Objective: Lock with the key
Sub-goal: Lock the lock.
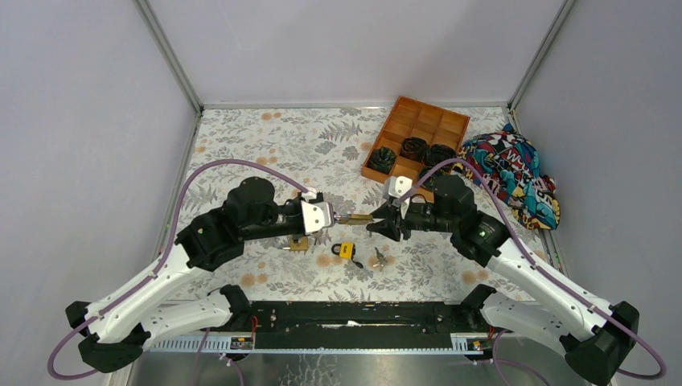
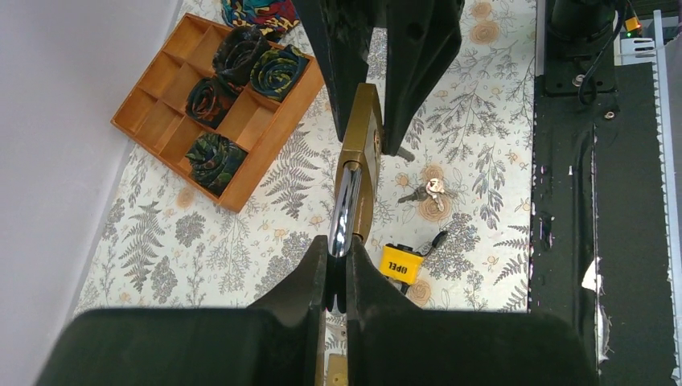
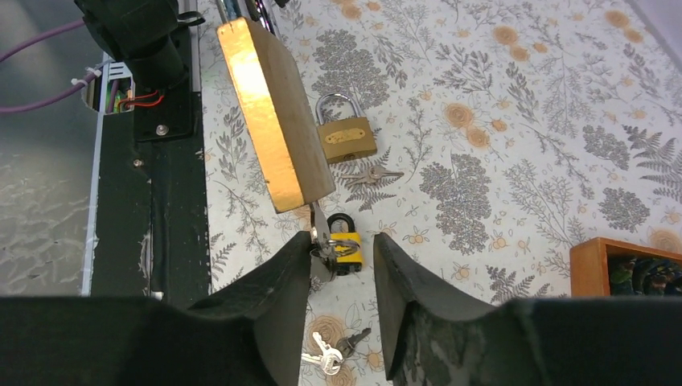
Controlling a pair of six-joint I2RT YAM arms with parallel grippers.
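**Top view.** The left tool [image 1: 336,218] is clamped on the brass padlock [image 1: 356,219] and holds it level above the middle of the tabletop [image 1: 265,145]. The right tool [image 1: 375,227] meets the padlock's far end. We see open room to the left and far side. A wooden tray [image 1: 418,121] and a patterned cloth [image 1: 515,173] crowd the far right. Near the tools lie a yellow padlock [image 1: 346,250], loose keys [image 1: 378,257] and a second brass padlock [image 1: 299,244].

**Left wrist view.** The fingers [image 2: 318,265] are closed tight on the steel shackle. The right tool's fingers stand on either side of the padlock body. We cannot tell whether they touch it.

**Right wrist view.** A key [image 3: 318,225] sits in the padlock's base, just beside one finger [image 3: 281,297]. The other finger stands apart, so the jaws are part open and grip nothing. The yellow padlock shows through the gap. The frame edge cuts off all but a corner of the tray.
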